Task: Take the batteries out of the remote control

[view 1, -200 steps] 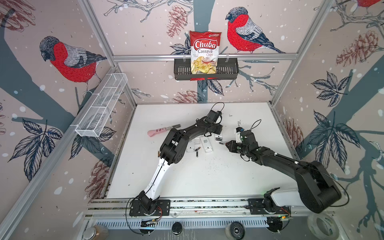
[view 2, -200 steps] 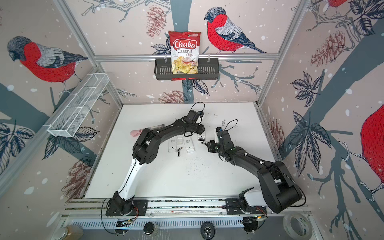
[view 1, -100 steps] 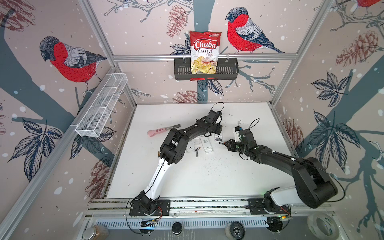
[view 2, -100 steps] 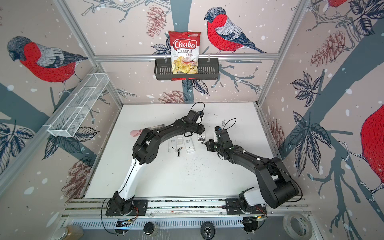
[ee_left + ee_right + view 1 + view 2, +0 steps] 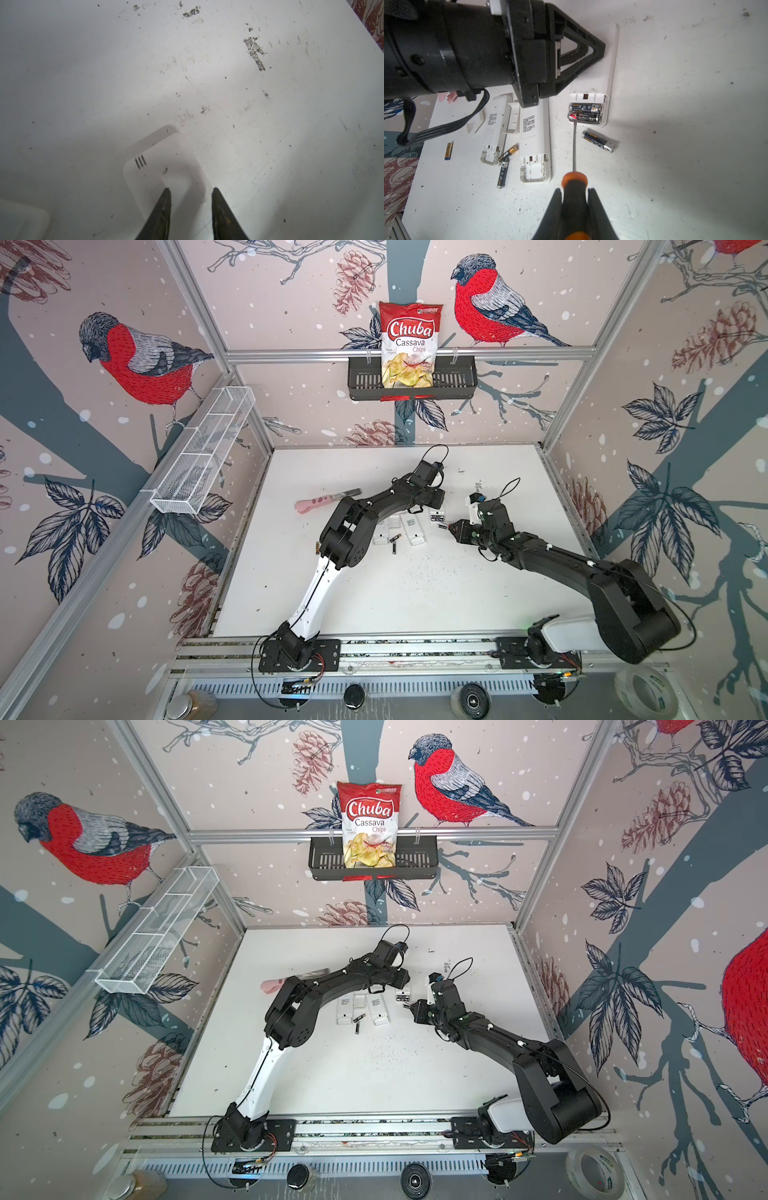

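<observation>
A white remote control [image 5: 610, 72] lies on its face with the battery bay open; in both top views it is a small white piece [image 5: 437, 515] [image 5: 402, 996]. Two batteries [image 5: 584, 108] [image 5: 584, 117] sit in the bay. My right gripper [image 5: 575, 192] [image 5: 455, 526] is shut on an orange-and-black screwdriver [image 5: 574, 182], whose tip touches the nearer cell's end. My left gripper [image 5: 191, 190] [image 5: 441, 501] is at the remote's other end with its fingers apart, one over its back and one at its edge. A loose battery [image 5: 598, 141] lies beside the bay.
Two more white remotes [image 5: 534, 145] [image 5: 494, 133] lie with bare open bays, with three loose cells [image 5: 508, 153] [image 5: 502, 174] [image 5: 449, 150] and a cover [image 5: 512, 118] around them. A pink-handled tool [image 5: 316, 502] lies further left. A black basket [image 5: 453, 381] hangs on the back wall.
My right gripper has moved a little left toward the remote with the screwdriver in it. The left arm has stayed where it was.
</observation>
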You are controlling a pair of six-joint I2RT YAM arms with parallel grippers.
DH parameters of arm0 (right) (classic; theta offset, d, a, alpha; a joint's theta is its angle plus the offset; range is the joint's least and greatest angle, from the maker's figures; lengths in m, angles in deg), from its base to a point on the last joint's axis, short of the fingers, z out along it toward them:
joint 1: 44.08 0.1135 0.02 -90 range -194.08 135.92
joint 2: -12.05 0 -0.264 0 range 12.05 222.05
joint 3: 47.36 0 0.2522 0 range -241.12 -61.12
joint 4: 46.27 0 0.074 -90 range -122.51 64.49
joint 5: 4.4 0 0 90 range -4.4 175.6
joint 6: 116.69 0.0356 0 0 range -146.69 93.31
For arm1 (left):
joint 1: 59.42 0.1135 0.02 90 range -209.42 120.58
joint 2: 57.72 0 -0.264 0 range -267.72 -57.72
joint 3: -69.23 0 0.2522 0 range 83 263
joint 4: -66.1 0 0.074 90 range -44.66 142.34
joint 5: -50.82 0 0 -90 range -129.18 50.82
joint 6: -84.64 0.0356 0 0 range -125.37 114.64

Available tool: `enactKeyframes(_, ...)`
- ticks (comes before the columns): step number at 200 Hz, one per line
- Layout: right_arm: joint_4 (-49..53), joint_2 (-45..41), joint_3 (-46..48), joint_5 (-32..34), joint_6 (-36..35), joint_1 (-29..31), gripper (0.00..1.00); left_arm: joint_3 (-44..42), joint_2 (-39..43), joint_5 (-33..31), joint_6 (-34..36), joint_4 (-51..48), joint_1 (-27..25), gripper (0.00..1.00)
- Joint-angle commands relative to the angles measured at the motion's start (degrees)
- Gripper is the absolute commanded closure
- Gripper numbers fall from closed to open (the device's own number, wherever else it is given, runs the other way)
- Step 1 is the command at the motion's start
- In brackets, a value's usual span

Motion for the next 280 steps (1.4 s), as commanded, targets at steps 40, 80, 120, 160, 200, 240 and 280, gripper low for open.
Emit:
enactKeyframes(40,-0.6,0.8,0.2,0.8,-0.5,0.2,1.0,-0.4,0.0,0.2,-0.2,-4.3,-0.2,0.67)
enactKeyframes(80,-1.3,2.3,-0.2,0.8,-0.2,0.2,1.0,-0.5,0.0,0.2,-0.2,-4.4,-0.2,0.67)
enactKeyframes(120,-1.3,2.1,-0.5,1.1,-0.2,0.1,1.0,-0.7,0.0,0.2,-0.1,-4.3,-0.2,0.68)
enactKeyframes(160,0.0,0.3,-0.8,1.5,-0.6,0.0,1.0,-0.6,0.0,0.3,-0.1,-4.3,-0.2,0.68)
enactKeyframes(200,-0.1,1.9,-1.1,0.8,-0.7,-0.2,1.0,-0.5,0.0,0.4,-0.2,-4.4,-0.2,0.68)
enactKeyframes(240,-0.7,2.4,-0.9,0.5,-0.6,-0.1,1.0,-0.7,0.1,0.4,-0.2,-4.3,-0.2,0.68)
enactKeyframes(280,-1.1,2.9,-1.1,0.8,-0.6,-0.1,1.0,-0.7,0.0,0.6,-0.4,-4.1,-0.2,0.68)
